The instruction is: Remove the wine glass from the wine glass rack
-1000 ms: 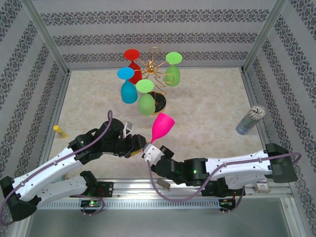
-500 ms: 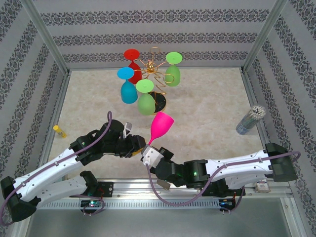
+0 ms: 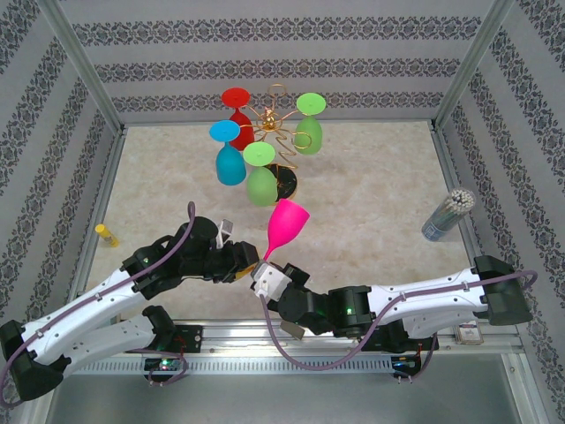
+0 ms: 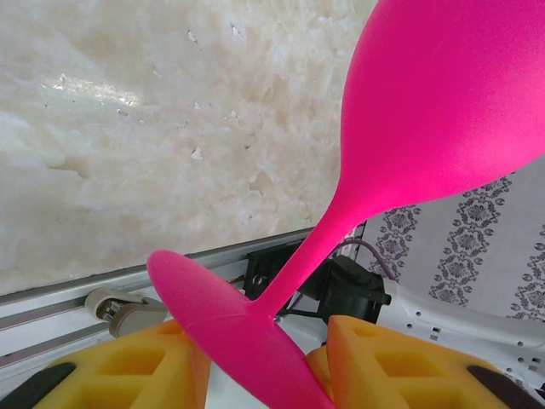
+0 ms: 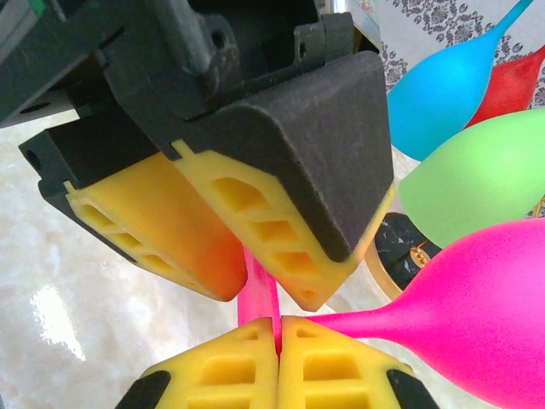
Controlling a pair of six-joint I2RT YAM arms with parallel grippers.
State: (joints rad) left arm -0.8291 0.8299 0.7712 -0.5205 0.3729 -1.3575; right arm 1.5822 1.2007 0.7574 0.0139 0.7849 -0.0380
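Your R gripper (image 3: 263, 270) is clamped on the pink glass (image 3: 289, 225) by its foot, near centre. Your L gripper (image 3: 246, 262) is closing on the same foot. The rack (image 3: 270, 116) stands far back.

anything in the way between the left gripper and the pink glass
Nothing visible does. The foot of the pink wine glass already sits between the fingers of the left gripper, and the right gripper is shut on the same foot right beside them.
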